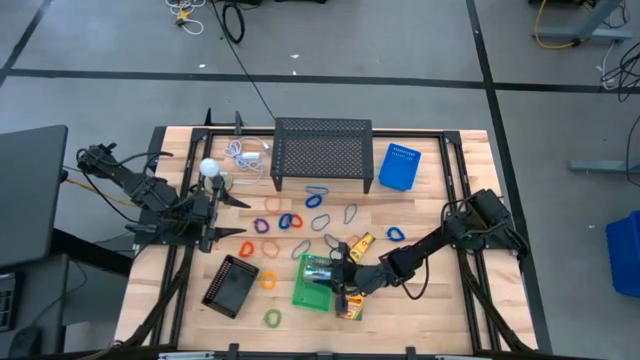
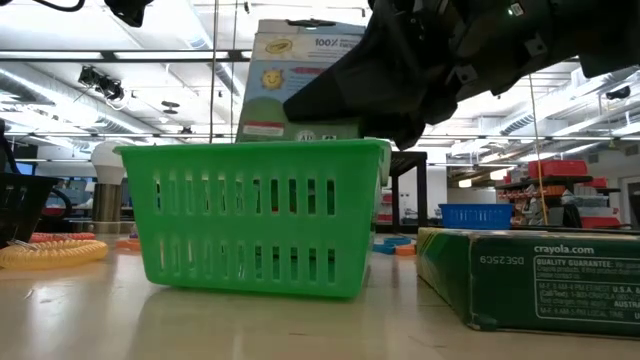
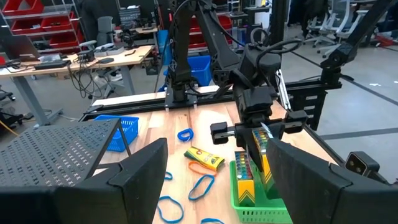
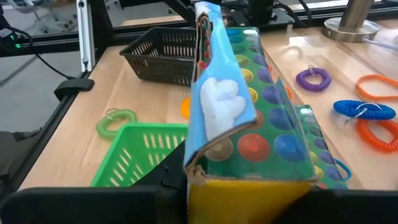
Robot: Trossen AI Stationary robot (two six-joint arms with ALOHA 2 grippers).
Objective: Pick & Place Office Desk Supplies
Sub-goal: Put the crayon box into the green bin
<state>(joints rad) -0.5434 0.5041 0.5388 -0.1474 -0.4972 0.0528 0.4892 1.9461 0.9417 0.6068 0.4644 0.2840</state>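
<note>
**Crayon box held over the green basket**

A crayon box (image 4: 242, 106) is pinched between the fingers of the right gripper (image 1: 340, 278), just above the green basket (image 1: 312, 285), which stands near the table's front edge. In the low view the box stands upright behind the basket's near wall. It is judged to be light, thin cardboard: stiff along its edges, easily dented across its broad faces, and somewhat slick where printed. A hold across the narrow sides, near the middle, is judged safest. A second box (image 1: 360, 243) lies just beside the basket. The left gripper (image 1: 222, 222), spread wide, waits well apart at the left.
</note>
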